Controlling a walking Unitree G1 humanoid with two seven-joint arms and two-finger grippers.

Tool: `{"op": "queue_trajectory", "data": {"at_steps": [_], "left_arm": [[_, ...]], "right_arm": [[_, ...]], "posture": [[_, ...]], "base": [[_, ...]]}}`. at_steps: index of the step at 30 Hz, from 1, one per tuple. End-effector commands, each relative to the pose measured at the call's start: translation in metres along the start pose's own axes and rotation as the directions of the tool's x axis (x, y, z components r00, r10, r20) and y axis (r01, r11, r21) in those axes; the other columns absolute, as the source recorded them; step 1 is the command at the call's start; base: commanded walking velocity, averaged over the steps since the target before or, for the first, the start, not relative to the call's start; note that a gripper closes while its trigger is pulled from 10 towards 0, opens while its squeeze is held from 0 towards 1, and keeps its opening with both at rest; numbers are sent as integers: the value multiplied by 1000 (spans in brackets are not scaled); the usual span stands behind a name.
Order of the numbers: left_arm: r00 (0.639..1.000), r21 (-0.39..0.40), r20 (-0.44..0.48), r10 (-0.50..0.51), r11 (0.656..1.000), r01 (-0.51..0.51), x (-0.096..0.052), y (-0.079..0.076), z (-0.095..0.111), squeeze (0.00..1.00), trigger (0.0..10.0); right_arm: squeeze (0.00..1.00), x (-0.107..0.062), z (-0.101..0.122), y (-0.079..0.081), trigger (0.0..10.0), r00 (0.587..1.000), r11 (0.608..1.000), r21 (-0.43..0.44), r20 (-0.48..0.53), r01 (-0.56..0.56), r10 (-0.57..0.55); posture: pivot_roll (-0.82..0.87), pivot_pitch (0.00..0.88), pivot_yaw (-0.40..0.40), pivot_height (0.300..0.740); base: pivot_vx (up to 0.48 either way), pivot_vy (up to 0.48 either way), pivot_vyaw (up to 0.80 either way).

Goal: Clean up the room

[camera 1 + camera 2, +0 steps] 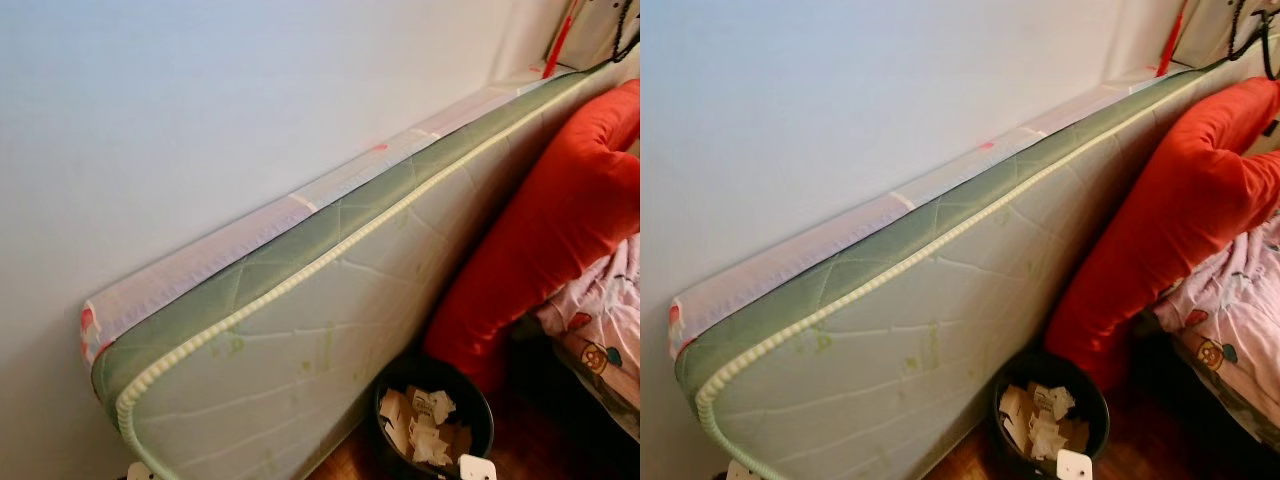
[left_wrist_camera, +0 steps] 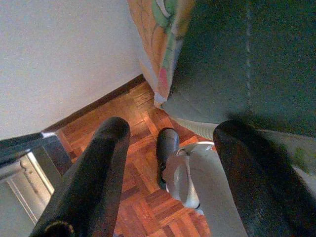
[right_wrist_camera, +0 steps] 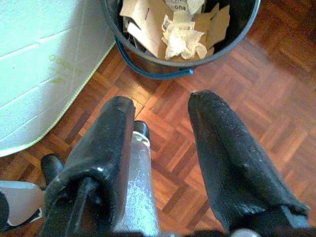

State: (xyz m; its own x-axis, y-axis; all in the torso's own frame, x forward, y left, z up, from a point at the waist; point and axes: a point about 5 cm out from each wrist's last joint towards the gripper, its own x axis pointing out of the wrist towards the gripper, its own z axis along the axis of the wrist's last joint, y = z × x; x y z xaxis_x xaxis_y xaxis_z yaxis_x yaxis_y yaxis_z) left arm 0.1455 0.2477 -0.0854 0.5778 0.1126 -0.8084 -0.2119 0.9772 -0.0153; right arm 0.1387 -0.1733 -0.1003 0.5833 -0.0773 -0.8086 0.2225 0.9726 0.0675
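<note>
both arms hang low over the parquet floor [image 3: 256, 98]. right gripper [image 3: 160, 106] fingers spread wide apart, holding nothing, pointing down at the floor just short of the bin [image 3: 148, 66]. left gripper [image 2: 170, 131] also wide open and empty, hanging over the floor beside the mattress corner [image 2: 222, 59]; the robot's own silver leg and black foot [image 2: 165, 148] show between its fingers. a metal frame [image 2: 29, 148] sits by the wall at the edge of the left wrist view, can't tell what it is.

bin [image 1: 435, 415] is black and round, standing on the floor right against the lower edge of the mattress [image 1: 330, 330]. it's holding torn cardboard pieces and crumpled paper [image 3: 180, 34], some with printed labels.

mattress stands on its long edge, leaning on the white wall [image 1: 200, 120]. pale quilted face with greenish stains, green side panel, cream piped edge. a second thin panel in a colourful printed cover is wedged between mattress and wall.

behind the bin a big red cushion [image 1: 560, 220] leans on the mattress face. next to it is pink patterned bedding [image 1: 600, 320] at the right edge of the head view. far corner has a red strap and dark cord [image 1: 560, 45], blurry.
</note>
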Motion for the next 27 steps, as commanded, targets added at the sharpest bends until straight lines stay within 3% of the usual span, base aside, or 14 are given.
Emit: {"op": "queue_trajectory", "data": {"at_steps": [1, 11, 27], "left_arm": [[997, 66, -28, -73, 995, 75, 9, -54, 4, 0, 10000], [997, 69, -30, -72, 995, 74, 9, -54, 3, 0, 10000], [998, 54, -35, -49, 997, 51, 9, -49, 2, 0, 10000]], "right_arm": [[0, -1, 20, -50, 10000, 995, 995, -32, -42, -92, 91], [0, -1, 19, -50, 10000, 994, 994, -35, -52, -100, 98], [0, -1, 18, -49, 10000, 992, 994, -32, -61, -109, 107]], "posture": [[75, 64, -33, 740], [79, 60, -36, 740], [84, 63, -38, 740]], "base": [[0, -341, 0], [0, -340, 0], [0, 0, 0]]}}
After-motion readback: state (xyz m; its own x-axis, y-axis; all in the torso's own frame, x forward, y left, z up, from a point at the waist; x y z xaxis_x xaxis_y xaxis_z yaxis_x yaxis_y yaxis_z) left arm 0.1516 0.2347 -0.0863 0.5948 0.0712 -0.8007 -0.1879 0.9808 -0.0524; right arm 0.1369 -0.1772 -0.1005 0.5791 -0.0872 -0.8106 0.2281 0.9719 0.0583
